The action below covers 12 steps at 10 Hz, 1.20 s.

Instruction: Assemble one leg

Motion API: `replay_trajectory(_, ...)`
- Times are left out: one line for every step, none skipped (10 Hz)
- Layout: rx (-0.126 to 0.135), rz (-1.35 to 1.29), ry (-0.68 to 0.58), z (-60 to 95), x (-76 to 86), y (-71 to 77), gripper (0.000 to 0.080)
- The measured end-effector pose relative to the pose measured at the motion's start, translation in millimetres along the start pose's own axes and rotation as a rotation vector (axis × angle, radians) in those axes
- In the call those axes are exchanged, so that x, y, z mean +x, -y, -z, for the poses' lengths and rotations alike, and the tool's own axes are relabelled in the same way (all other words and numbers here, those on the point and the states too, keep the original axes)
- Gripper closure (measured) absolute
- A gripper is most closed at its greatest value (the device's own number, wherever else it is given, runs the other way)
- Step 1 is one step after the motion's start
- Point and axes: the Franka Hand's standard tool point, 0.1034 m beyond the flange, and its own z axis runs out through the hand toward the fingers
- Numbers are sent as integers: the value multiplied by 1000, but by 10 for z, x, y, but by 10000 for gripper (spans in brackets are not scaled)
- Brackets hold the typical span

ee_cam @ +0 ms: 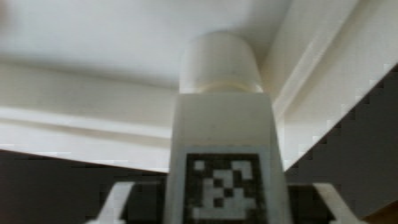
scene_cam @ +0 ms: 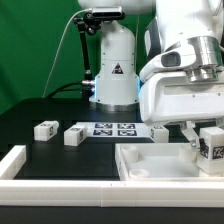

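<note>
My gripper [scene_cam: 204, 132] is at the exterior view's right, shut on the leg [scene_cam: 211, 144], a stubby white square block with a black-and-white tag. It holds the leg just above the right part of the large white tray-like piece [scene_cam: 150, 166]. In the wrist view the leg [ee_cam: 226, 130] stands between my fingers [ee_cam: 128, 203], tag toward the camera, its rounded peg end pointing at a corner of the tray-like piece [ee_cam: 89, 95]. My gripper [ee_cam: 226, 205] is closed on the leg's sides.
Two loose white legs [scene_cam: 45, 129] [scene_cam: 74, 134] lie on the black table at the exterior view's left. The marker board [scene_cam: 113, 129] lies behind the tray-like piece, with another small white part [scene_cam: 158, 132] beside it. A white rail [scene_cam: 14, 162] runs along the front left.
</note>
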Motion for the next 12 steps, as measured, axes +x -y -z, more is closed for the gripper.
replay_trajectory(-8,5,-34,2,-8,25,508)
replay_trajectory(-11,6,-43,4,-15,30,508)
replay_trajectory(-11,5,-44,5,-10,27,508)
replay_trajectory(-11,5,-44,5,-10,27,508)
replay_trajectory(-11,5,-44,5,-10,27,413)
replay_trajectory(-11,5,-44,5,-10,27,274)
replay_trajectory(-11,5,-44,5,-10,27,189)
replay_trajectory(-11,5,-44,4,-10,27,189)
replay_trajectory(-11,5,-44,4,-10,27,158)
replay_trajectory(-11,5,-44,5,-10,27,152)
replay_trajectory(-10,5,-39,13,1,28,152)
replay_trajectory(-7,8,-35,81,70,27,151)
